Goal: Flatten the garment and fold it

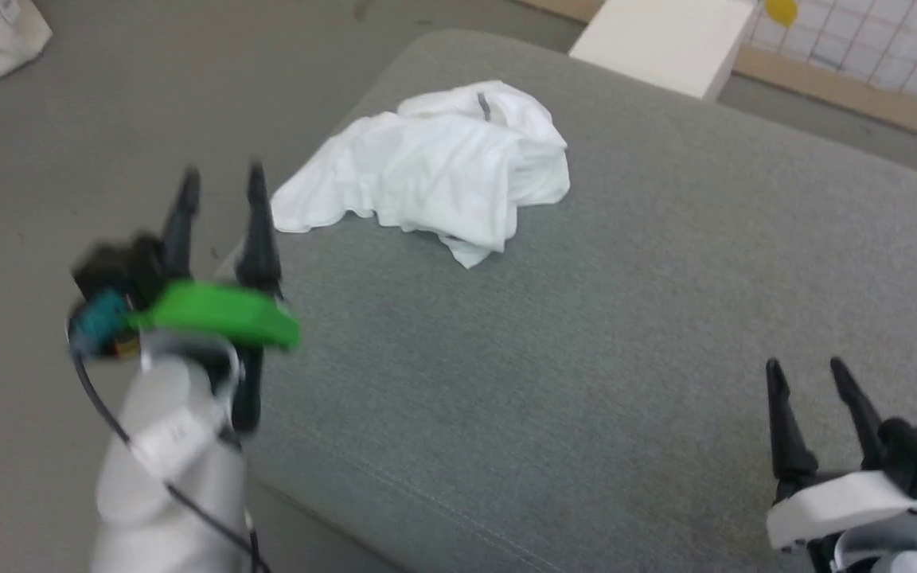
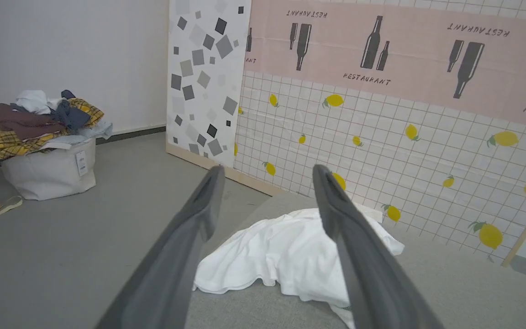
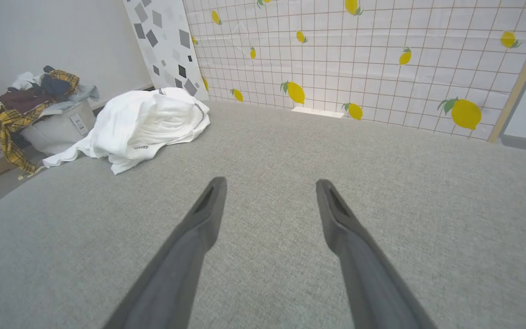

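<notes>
Head view. The garment (image 1: 435, 167) lies in a crumpled white heap at upper centre of the frame, on a grey upholstered cushion (image 1: 586, 358). It sits close to the cushion's left edge, and its lower-left flap runs out to that edge. A short dark grey mark shows near the top of the heap. The cloth is bunched and folded over itself, not spread flat.

The left gripper (image 1: 223, 177) is at middle left of the frame, over the cushion's left edge and somewhat blurred, with a green cover behind its 2 fingers. The fingers stand apart with nothing between them. Their tips are near the garment's lower-left flap (contact cannot be judged from here).

The right gripper (image 1: 805, 368) is at lower right, over bare cushion and well apart from the garment. Its 2 fingers are spread and hold nothing.

Left wrist view. The garment is at lower centre, beyond the 2 parted fingers. A pale laundry basket (image 2: 48, 171) heaped with mixed clothes stands at middle left on the floor. A lemon-print partition (image 2: 381, 151) runs across the right.

Right wrist view. The garment is at upper left and open cushion lies beyond the fingers.
</notes>
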Robot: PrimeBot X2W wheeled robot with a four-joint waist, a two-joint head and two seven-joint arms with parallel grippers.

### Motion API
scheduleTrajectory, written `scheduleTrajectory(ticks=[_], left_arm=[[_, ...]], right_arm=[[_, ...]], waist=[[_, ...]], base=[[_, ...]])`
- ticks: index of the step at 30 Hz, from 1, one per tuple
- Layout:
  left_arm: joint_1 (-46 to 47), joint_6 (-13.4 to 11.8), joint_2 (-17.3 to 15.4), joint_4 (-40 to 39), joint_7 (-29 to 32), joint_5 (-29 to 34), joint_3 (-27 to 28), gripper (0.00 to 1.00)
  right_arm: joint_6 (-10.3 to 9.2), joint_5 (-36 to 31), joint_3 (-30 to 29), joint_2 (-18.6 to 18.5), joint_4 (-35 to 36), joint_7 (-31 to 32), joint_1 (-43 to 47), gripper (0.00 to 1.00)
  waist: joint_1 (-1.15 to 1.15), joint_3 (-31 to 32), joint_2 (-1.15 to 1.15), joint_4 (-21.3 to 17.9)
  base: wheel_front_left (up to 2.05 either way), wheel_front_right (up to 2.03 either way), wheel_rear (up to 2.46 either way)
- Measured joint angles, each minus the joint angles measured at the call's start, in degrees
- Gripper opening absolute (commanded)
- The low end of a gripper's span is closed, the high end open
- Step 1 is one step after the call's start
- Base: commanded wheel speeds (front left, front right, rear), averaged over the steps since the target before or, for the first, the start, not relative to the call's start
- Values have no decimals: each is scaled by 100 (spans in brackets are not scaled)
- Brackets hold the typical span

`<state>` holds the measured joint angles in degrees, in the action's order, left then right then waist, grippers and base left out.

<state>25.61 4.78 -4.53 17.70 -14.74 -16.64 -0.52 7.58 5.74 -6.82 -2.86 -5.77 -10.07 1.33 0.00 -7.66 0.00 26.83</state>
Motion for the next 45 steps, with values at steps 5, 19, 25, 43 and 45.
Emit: scheduleTrajectory(ticks=[5,19,25,43,45], left_arm=[[1290,141,-151,838,498,-528,99,100],[3579,231,-1005,2530,3562,-1946,-127,100],[3718,227,-1043,3034,4402,-2137,-235,100],[3783,181,-1084,3451,3305,-2054,-364,0],[3802,181,-1146,3392,2870,-2000,-319,0]], right_arm=[[0,-321,-187,0,419,243,-172,100],[0,-570,-569,0,1315,604,-291,100],[0,-571,-680,-1,1469,603,-292,100],[1,-577,-788,-2,1622,594,-397,100],[1,-553,-781,-3,1485,549,-398,100]], waist=[[0,-361,0,-212],[0,-1616,0,-953],[0,-2151,0,-1176],[0,-2617,0,-1426],[0,-2523,0,-1430]], base=[[0,0,0],[0,0,0],[0,0,0],[0,0,0],[0,0,0]])
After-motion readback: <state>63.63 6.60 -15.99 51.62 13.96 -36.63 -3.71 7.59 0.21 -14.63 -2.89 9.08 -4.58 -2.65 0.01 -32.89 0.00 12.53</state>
